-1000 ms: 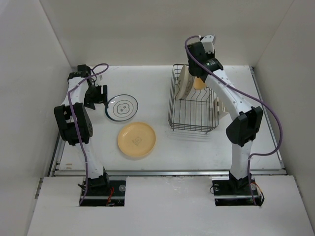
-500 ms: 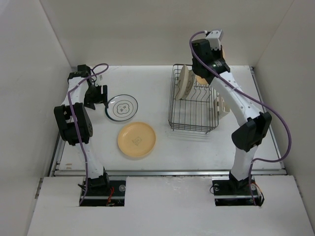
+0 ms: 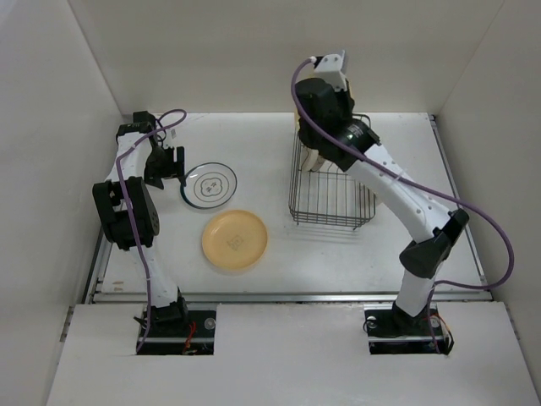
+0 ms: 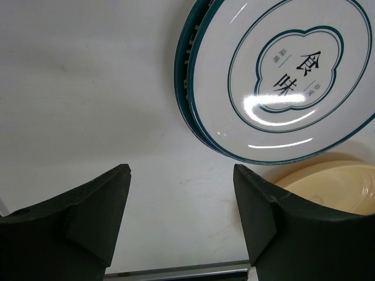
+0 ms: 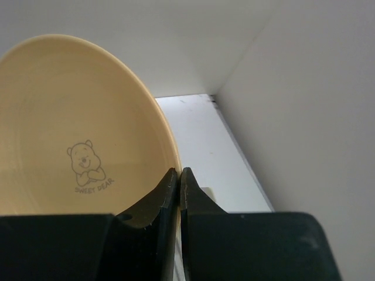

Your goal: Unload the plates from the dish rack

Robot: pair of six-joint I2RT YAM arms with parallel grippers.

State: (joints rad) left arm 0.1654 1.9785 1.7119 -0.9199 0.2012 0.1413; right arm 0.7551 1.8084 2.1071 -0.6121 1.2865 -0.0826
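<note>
**Right gripper (image 5: 177, 175) has a yellow plate (image 5: 70, 117), up above the rack (image 3: 330, 199)**

Jaws are pinched tight on the plate's rim, and the plate hangs over the rack's far end. Two more plates stand in the rack, partly hidden by the arm. Left gripper (image 4: 180, 175) is wide and empty, low over the white plate (image 4: 281, 76) on the worktop (image 3: 270, 152). A second yellow plate (image 3: 234, 239) lies just beside it.

My read: this plate is mid-unload. The next move calls for carrying it left to bare worktop, tilting it flat and releasing low. The rim pinch is thin, so swing slowly.
</note>
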